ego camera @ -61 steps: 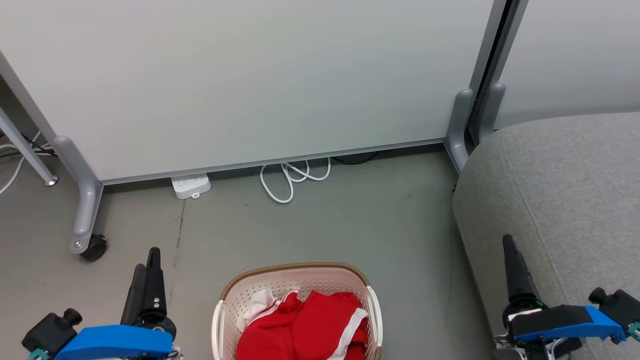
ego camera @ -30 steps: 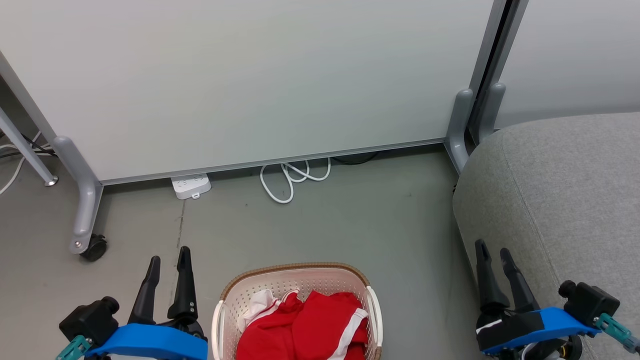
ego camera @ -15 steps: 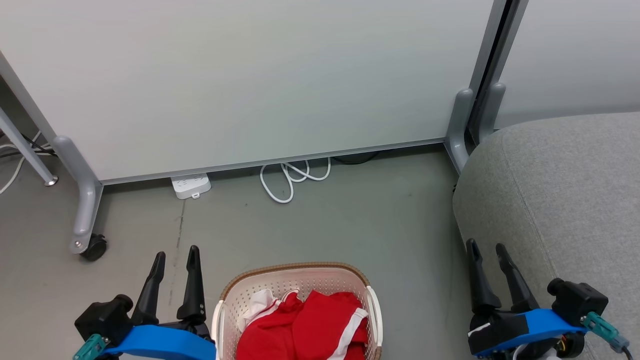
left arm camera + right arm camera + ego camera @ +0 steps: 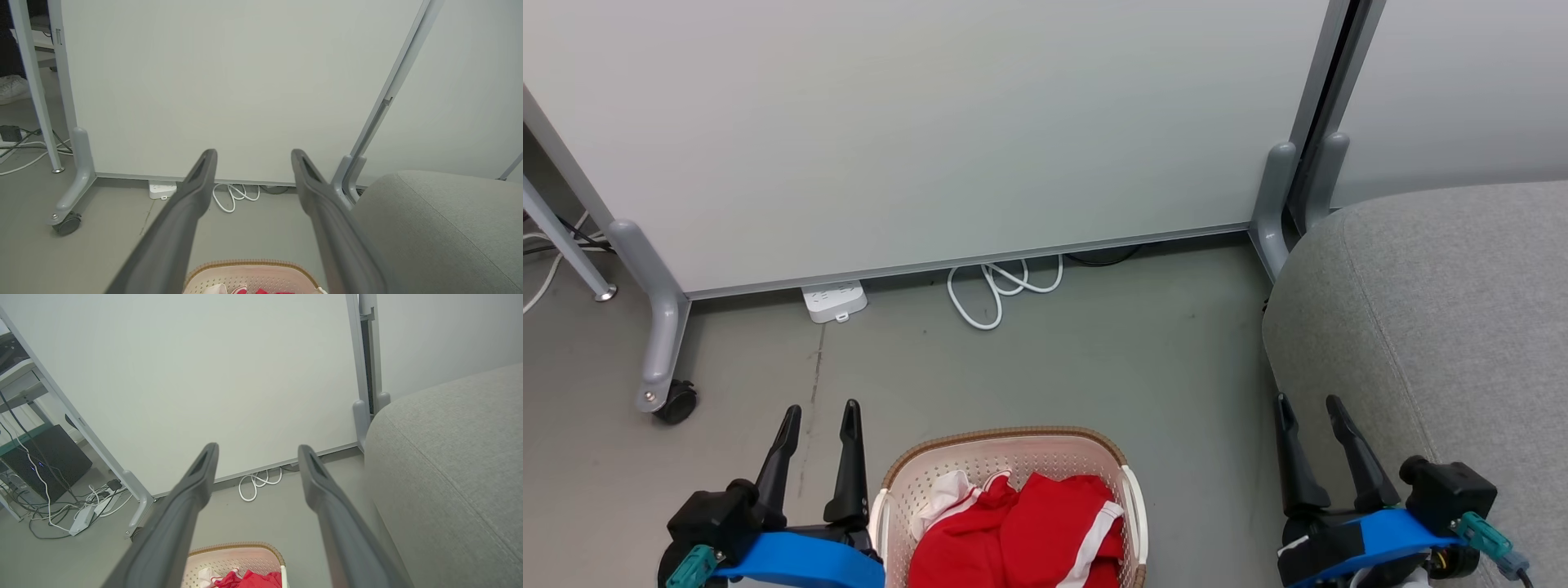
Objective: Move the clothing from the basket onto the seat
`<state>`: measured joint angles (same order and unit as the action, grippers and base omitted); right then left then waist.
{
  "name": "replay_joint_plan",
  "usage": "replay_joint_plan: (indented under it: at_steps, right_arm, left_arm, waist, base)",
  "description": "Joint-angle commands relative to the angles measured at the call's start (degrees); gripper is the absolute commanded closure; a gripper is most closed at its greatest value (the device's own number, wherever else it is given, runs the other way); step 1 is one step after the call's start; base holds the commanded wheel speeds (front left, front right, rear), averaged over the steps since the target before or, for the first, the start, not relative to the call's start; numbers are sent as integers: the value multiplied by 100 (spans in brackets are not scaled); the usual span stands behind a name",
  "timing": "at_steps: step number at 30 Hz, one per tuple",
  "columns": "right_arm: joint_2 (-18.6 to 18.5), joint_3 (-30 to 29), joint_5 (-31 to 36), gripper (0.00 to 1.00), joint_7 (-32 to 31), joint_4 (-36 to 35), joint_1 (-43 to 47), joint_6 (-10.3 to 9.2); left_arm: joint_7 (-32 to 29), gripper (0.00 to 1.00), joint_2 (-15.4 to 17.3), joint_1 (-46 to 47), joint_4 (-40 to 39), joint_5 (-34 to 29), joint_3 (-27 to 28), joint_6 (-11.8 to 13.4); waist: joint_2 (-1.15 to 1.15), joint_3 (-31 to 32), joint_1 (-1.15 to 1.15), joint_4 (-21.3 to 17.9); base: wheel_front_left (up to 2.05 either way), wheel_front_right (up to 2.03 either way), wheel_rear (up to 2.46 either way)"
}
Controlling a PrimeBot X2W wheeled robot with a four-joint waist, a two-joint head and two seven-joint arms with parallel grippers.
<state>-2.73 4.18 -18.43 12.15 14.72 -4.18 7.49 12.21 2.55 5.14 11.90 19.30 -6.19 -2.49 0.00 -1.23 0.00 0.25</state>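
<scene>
The red clothing (image 4: 1021,535) with white stripe trim lies bunched in the cream basket (image 4: 1005,441), which stands on the floor at the bottom centre of the head view. To the right rises the grey seat (image 4: 1445,310), bare on top. My left gripper (image 4: 821,412) hangs open just left of the basket, nothing between its fingers. Open as well, my right gripper (image 4: 1307,404) hovers by the seat's front edge, right of the basket. Both wrist views catch the basket's far rim (image 4: 253,265) (image 4: 237,549) low between the spread fingers, with a bit of red clothing (image 4: 253,577).
A white partition panel (image 4: 931,122) on grey wheeled feet (image 4: 666,384) stands behind the basket. A power strip (image 4: 835,302) and a coiled white cable (image 4: 1001,290) lie at its base. More cables and a black box (image 4: 45,465) sit at the far left.
Both grippers have turned from edge-on to showing two spread fingers and have drifted inward toward the basket. Basket, clothing and seat have not moved.
</scene>
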Motion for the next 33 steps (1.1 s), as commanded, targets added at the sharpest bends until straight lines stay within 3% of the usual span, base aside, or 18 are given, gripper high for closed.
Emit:
replay_joint_plan:
  at_steps: [1, 26, 33]
  right_arm:
    - [-22, 25, 138, 0, 53, -2, -116, 0]
    - [-23, 124, 1141, 0, 318, 189, -139, -1]
    - [-23, 114, 1110, 0, 307, 226, -142, -1]
  left_arm:
    - [47, 0, 37, 84, -9, -118, -25, 34]
    - [320, 0, 47, 93, 139, -1024, -176, 57]
    - [303, 0, 47, 91, 194, -991, -168, 23]
  waist:
    - [0, 1, 0, -1]
    - [0, -6, 0, 33]
    - [0, -10, 0, 37]
  base:
    - [0, 0, 0]
    - [0, 0, 0]
    - [0, 0, 0]
